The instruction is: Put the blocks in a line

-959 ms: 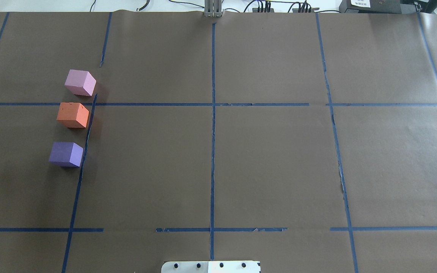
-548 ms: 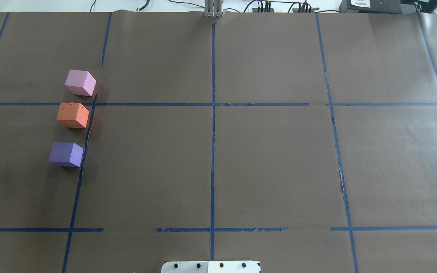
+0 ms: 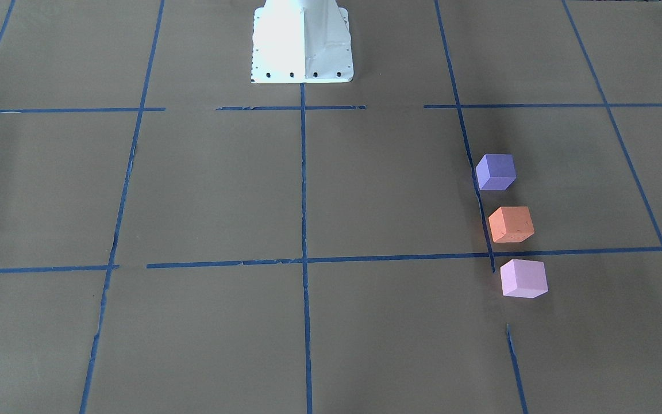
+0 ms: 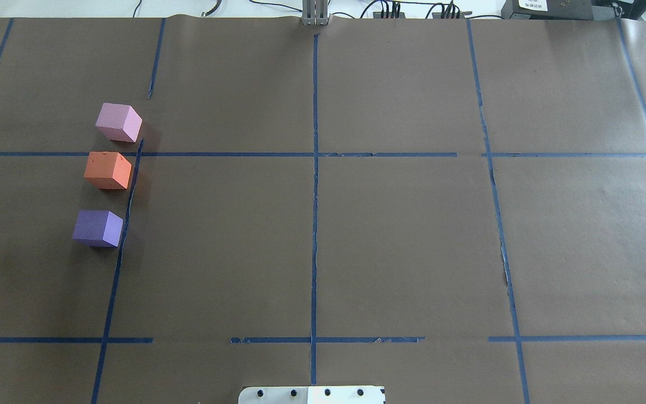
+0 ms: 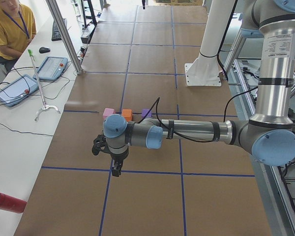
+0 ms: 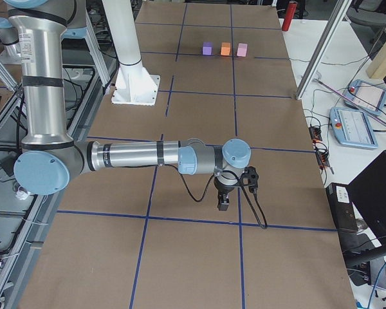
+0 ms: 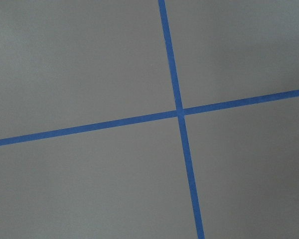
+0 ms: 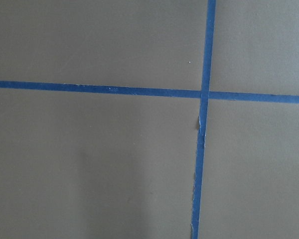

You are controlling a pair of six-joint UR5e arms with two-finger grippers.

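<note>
Three cubes stand in a line along a blue tape line on the robot's left side: the pale pink block (image 4: 119, 122) farthest, the orange block (image 4: 108, 170) in the middle, the violet block (image 4: 98, 228) nearest me. They also show in the front-facing view as violet (image 3: 496, 171), orange (image 3: 511, 223) and pink (image 3: 523, 278). My left gripper (image 5: 117, 169) shows only in the exterior left view, pointing down, away from the blocks. My right gripper (image 6: 222, 203) shows only in the exterior right view, far from them. I cannot tell whether either is open or shut.
Brown paper with a blue tape grid covers the table (image 4: 401, 235). A white post stands at the middle of the table's long edge. Both wrist views show only tape crossings. A person (image 5: 10, 27) sits beside tablets (image 5: 51, 68) on the side bench.
</note>
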